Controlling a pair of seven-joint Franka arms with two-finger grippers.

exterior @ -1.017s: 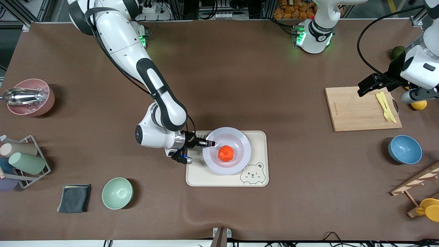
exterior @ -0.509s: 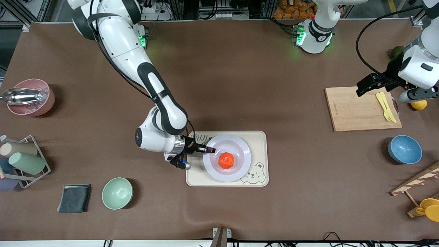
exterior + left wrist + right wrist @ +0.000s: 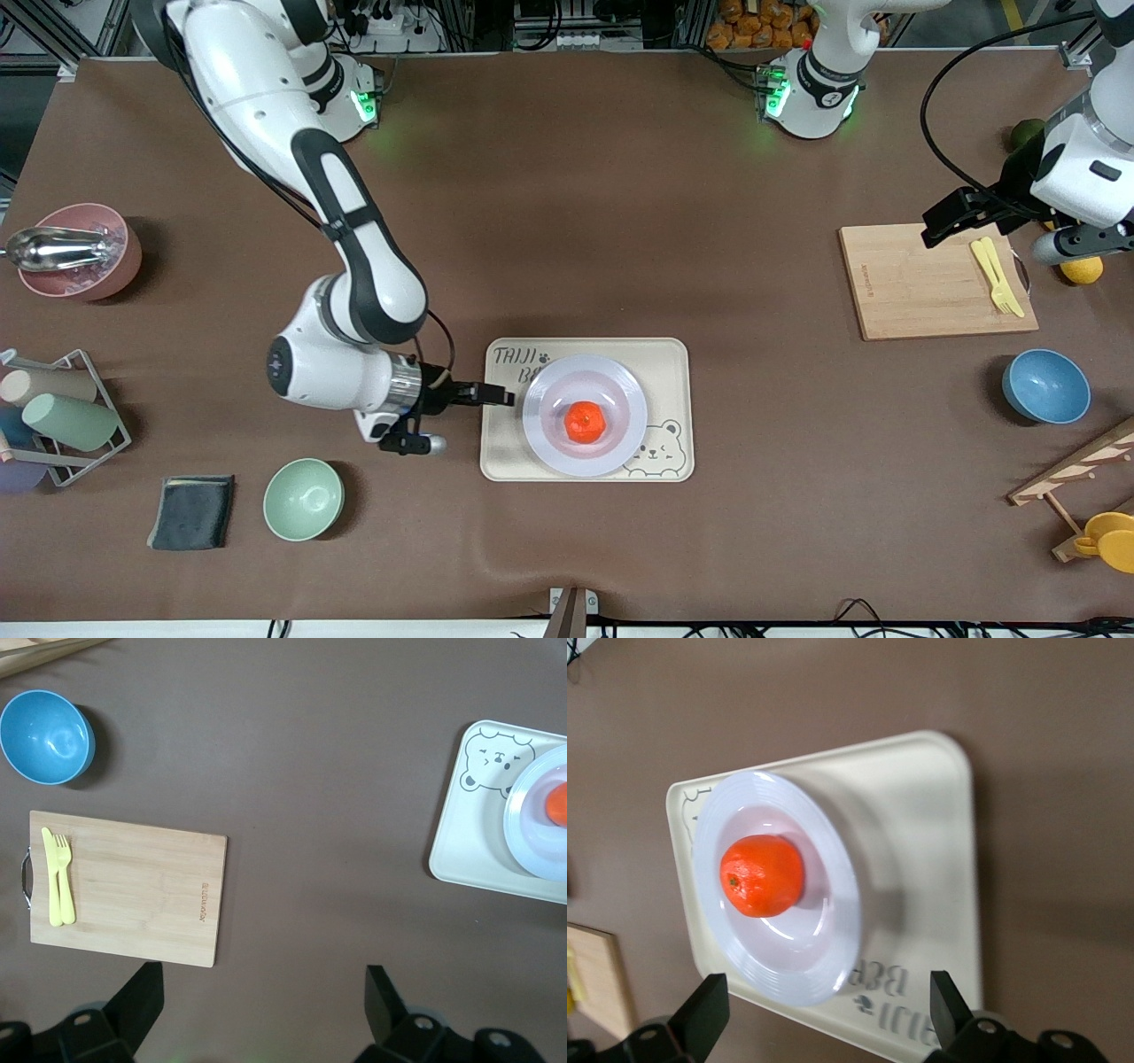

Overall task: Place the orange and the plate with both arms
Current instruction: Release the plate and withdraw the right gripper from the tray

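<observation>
The orange [image 3: 585, 422] lies in the middle of the pale lavender plate [image 3: 542, 430], which rests on the cream bear tray [image 3: 673, 372]. The right wrist view shows the orange [image 3: 762, 875] on the plate [image 3: 833, 930] too. My right gripper [image 3: 498, 396] is open and empty, over the tray's edge toward the right arm's end, apart from the plate. In its own view its fingertips [image 3: 709, 1010] stand wide apart. My left gripper [image 3: 941, 223] is open and empty, up over the table beside the wooden cutting board [image 3: 930, 282].
A yellow fork and knife [image 3: 997, 276] lie on the cutting board. A blue bowl [image 3: 1045, 386] sits nearer the front camera than the board. A green bowl [image 3: 303, 499], dark cloth [image 3: 191, 511], cup rack [image 3: 53, 421] and pink bowl [image 3: 80, 251] stand toward the right arm's end.
My right gripper has let go of the plate's rim and drawn back toward the right arm's end. The plate with the orange has settled on the tray. The left arm waits.
</observation>
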